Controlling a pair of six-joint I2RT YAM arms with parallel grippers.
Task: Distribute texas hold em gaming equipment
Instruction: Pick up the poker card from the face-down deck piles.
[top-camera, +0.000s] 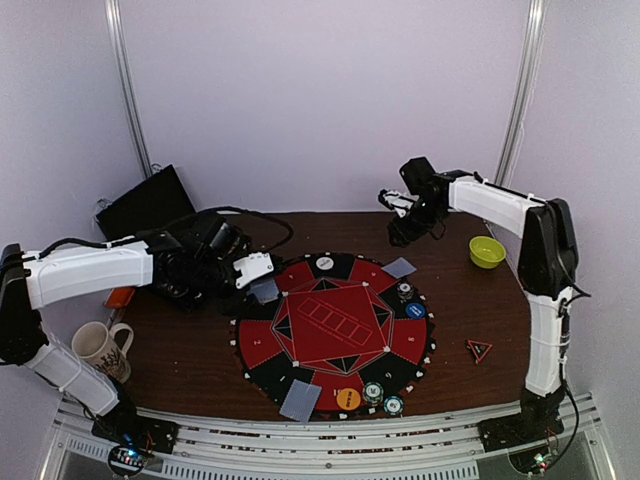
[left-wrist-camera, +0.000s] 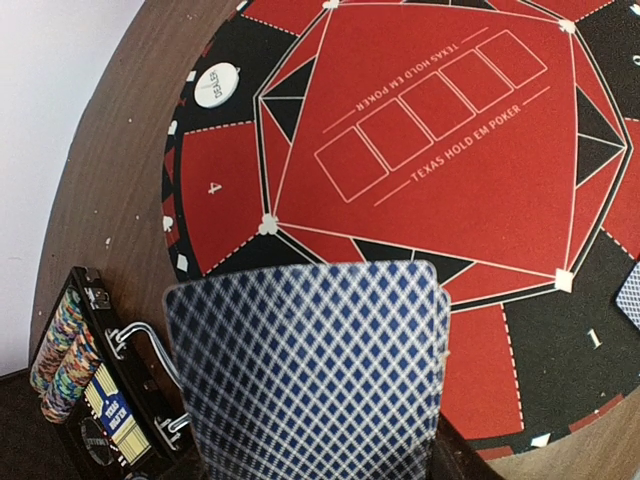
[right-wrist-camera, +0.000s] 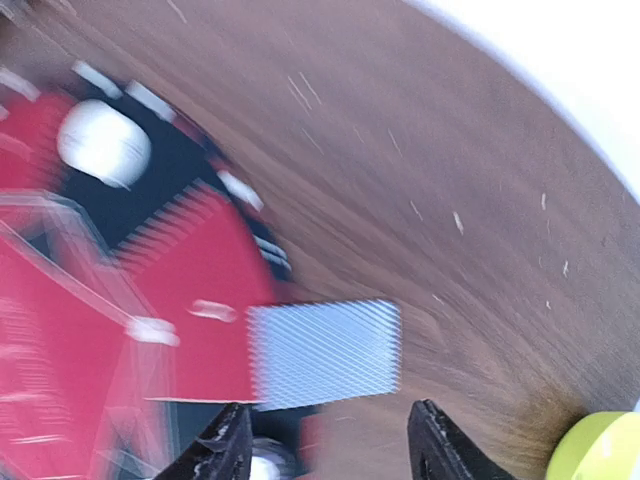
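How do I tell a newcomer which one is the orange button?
Find the round red-and-black poker mat on the wooden table. At its near edge, lowest in the top view, the orange button lies flat between a face-down card on its left and two chip stacks on its right. It is the only orange disc; the white button and the blue button lie farther back.

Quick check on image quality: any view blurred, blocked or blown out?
Right wrist: heavy motion blur, the poker mat and the card at its edge smear into streaks. Left wrist: sharp on the mat print, but the held card blocks the lower frame. Top external: even light, no glare, mild softness.
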